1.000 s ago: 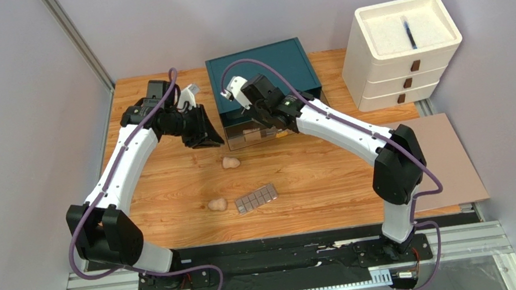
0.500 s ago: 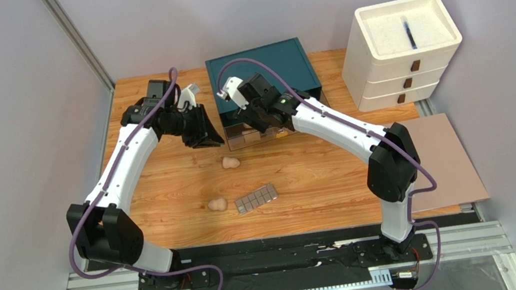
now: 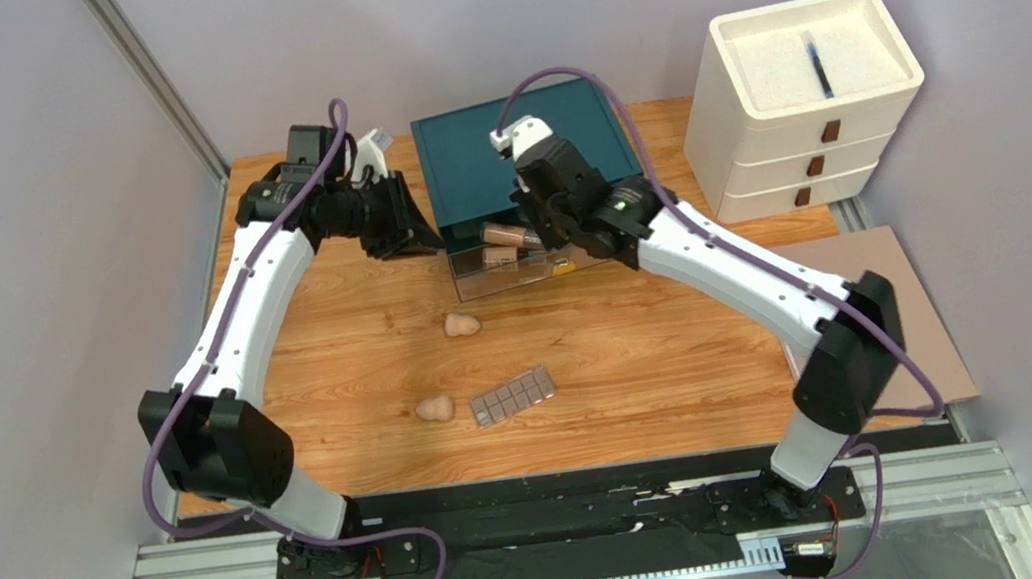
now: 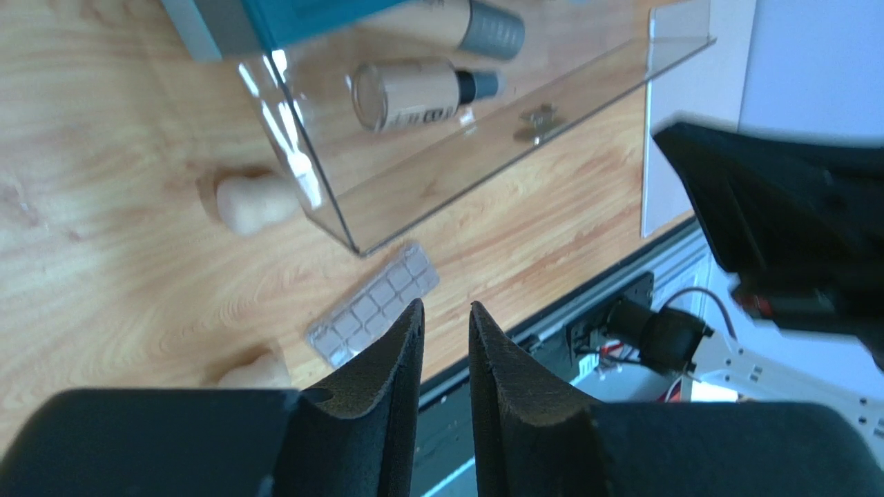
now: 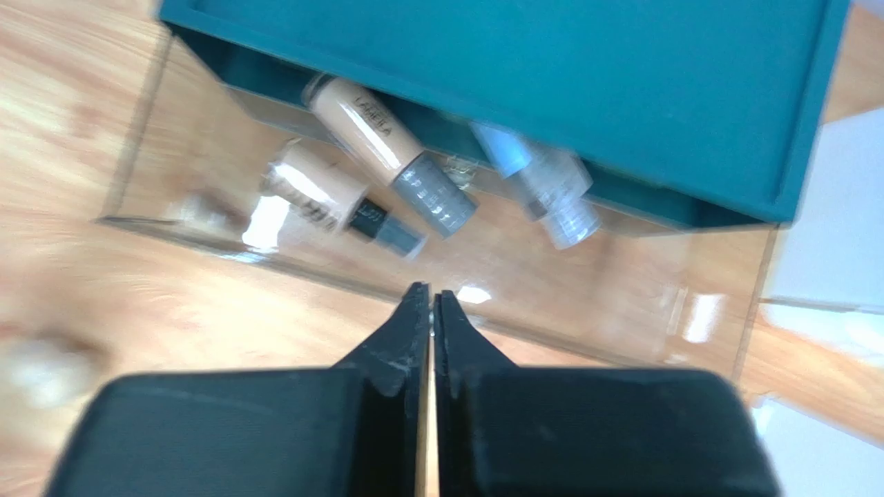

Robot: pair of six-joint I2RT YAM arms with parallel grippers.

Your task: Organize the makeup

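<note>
Three tubes lie in the clear drawer [image 3: 522, 268] pulled out of the teal box [image 3: 459, 161]: two tan [image 5: 379, 129], [image 5: 332, 197] and one clear [image 5: 540, 181]. Two beige sponges [image 3: 461, 325], [image 3: 436, 410] and the gridded palette [image 3: 513, 396] lie on the wood in front. My right gripper [image 5: 431, 290] is shut and empty, hovering over the drawer's front wall; it also shows in the top view [image 3: 547, 225]. My left gripper [image 4: 444, 305] is slightly open and empty, by the box's left front corner [image 3: 405, 230].
A white drawer unit [image 3: 799, 98] stands at the back right. A brown board [image 3: 897, 312] lies at the table's right edge. The right arm [image 4: 789, 228] shows dark at the right of the left wrist view. Grey walls close in both sides.
My right wrist has risen a little and turned, uncovering the drawer's left part with a tan tube in it. My left gripper has moved a little farther back beside the box.
</note>
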